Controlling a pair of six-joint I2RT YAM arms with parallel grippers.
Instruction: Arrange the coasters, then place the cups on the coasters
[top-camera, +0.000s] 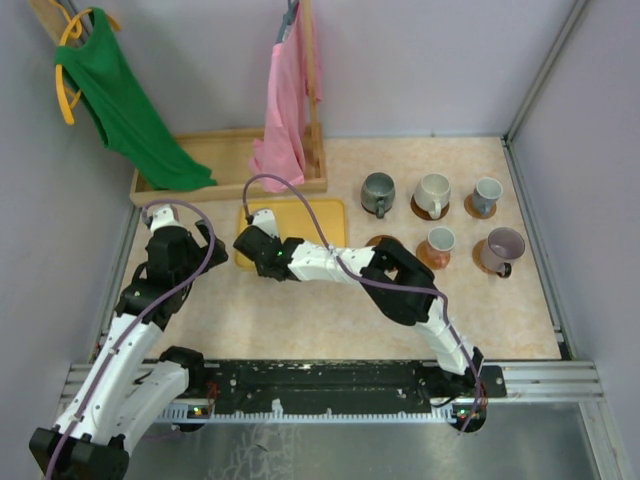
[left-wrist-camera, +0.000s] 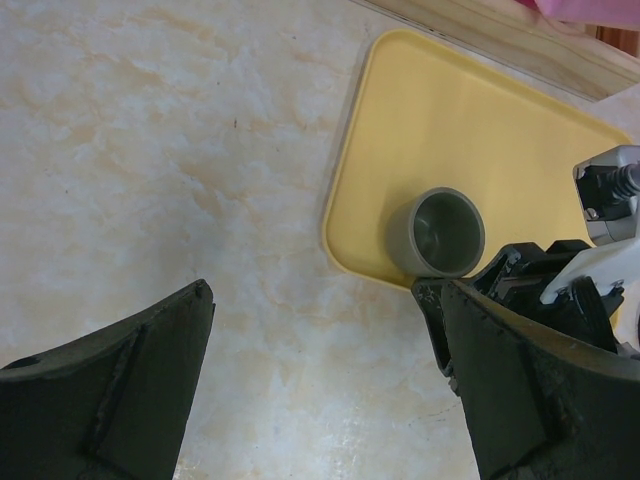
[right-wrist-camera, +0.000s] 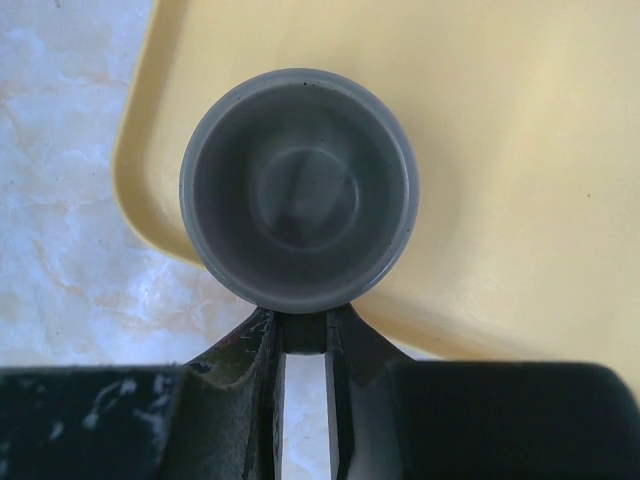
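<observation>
Where the right arm (top-camera: 400, 280) crosses the top view, it hides part of one bare coaster (top-camera: 377, 241). Five cups (top-camera: 433, 192) stand right, coasters (top-camera: 430, 212) showing under four. Left wrist: left fingers (left-wrist-camera: 150, 380) gape empty over bench (left-wrist-camera: 150, 150), grey cup (left-wrist-camera: 440, 232) in yellow tray (left-wrist-camera: 480, 130). Right wrist: right fingers (right-wrist-camera: 255, 360), nearly closed, pinch its handle.

I see a grey cup (right-wrist-camera: 298, 190) upright on a corner of the yellow tray (right-wrist-camera: 520, 150); five more cups (top-camera: 433, 192) stand upper right, four on brown coasters (top-camera: 428, 213).

Right hand (right-wrist-camera: 303, 328) pinched narrow (left hand (left-wrist-camera: 318, 292) spread wide).
</observation>
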